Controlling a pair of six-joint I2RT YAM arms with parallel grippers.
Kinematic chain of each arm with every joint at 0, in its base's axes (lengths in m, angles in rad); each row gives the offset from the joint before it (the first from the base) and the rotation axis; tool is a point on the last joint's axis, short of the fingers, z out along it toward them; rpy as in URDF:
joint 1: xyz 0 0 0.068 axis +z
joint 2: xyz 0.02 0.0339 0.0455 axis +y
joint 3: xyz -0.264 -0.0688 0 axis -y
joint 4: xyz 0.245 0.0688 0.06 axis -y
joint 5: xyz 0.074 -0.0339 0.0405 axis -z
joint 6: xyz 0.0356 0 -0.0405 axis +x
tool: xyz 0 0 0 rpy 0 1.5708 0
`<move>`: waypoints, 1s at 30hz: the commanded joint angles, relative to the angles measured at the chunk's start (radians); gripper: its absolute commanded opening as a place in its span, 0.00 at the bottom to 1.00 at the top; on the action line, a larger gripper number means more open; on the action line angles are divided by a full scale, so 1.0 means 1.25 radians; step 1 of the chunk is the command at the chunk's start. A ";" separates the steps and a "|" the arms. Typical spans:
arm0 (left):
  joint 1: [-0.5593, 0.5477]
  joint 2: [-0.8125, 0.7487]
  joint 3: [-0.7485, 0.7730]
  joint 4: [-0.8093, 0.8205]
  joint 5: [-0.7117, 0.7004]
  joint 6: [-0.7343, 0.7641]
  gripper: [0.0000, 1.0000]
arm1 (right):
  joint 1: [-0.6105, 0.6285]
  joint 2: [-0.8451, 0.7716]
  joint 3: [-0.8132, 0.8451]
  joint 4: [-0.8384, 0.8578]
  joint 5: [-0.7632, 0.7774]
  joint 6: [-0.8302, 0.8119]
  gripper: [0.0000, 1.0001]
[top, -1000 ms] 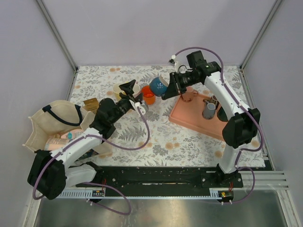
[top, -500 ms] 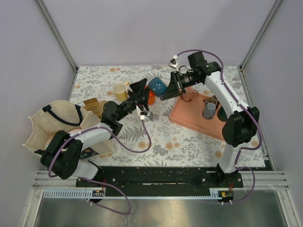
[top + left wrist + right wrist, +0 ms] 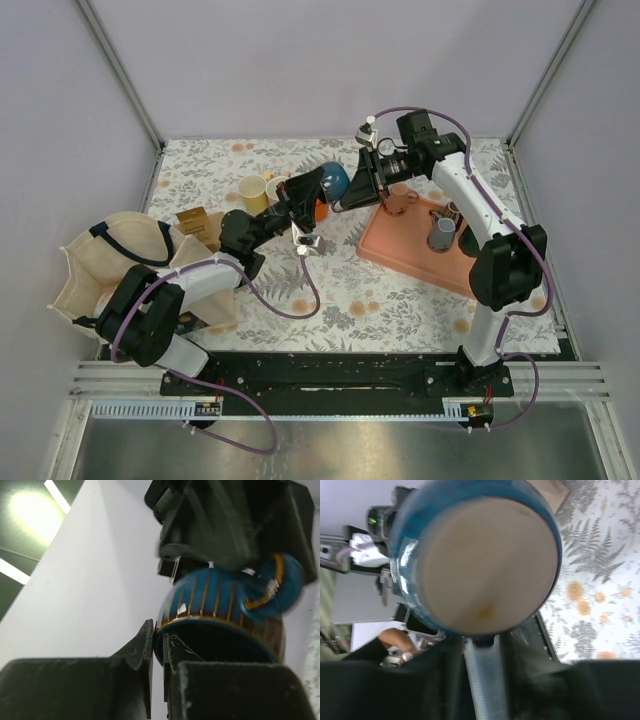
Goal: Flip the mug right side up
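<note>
I'm seeing the blue mug (image 3: 333, 181) hanging in mid-air at upper ctr of the top view, off the floral cloth (image 3: 380, 300) and caught btwn the two arms. The left gripper (image 3: 158, 642) is reaching in from the lower left and the right gripper (image 3: 350, 195) from the right. In the left wrist view the mug is filling the ctr-right of the frame w/ its dark mouth facing the cam and its handle sticking out at upper right. The left fingers (image 3: 136, 652) are clenching on the rim: one pad is sitting outside the wall at the mouth's left edge, the other just inside, w/ almost no gap btwn them. In the right wrist view the pale unglazed base is facing that cam and taking up most of the frame. The right fingers are showing only as a dark blur along the bottom edge, under the mug, but they're opening and letting go of it. The mug is lying roughly on its side, mouth twd the left arm, base twd the right. An orange cup (image 3: 318, 211) is standing on the cloth just below it in the top view, a yellow cup (image 3: 254, 192) is sitting further left, and a pink tray (image 3: 400, 248) is lying to the right.
</note>
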 commanded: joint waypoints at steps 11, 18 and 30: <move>-0.016 -0.111 0.281 -0.772 -0.103 -0.210 0.00 | -0.142 -0.220 0.016 -0.133 0.415 -0.249 0.99; -0.108 0.110 0.751 -1.450 -0.318 -0.439 0.00 | -0.160 -0.379 -0.052 -0.042 0.880 -0.204 0.99; -0.131 0.499 1.231 -1.862 -0.451 -0.995 0.00 | -0.194 -0.527 -0.198 -0.003 0.828 -0.133 1.00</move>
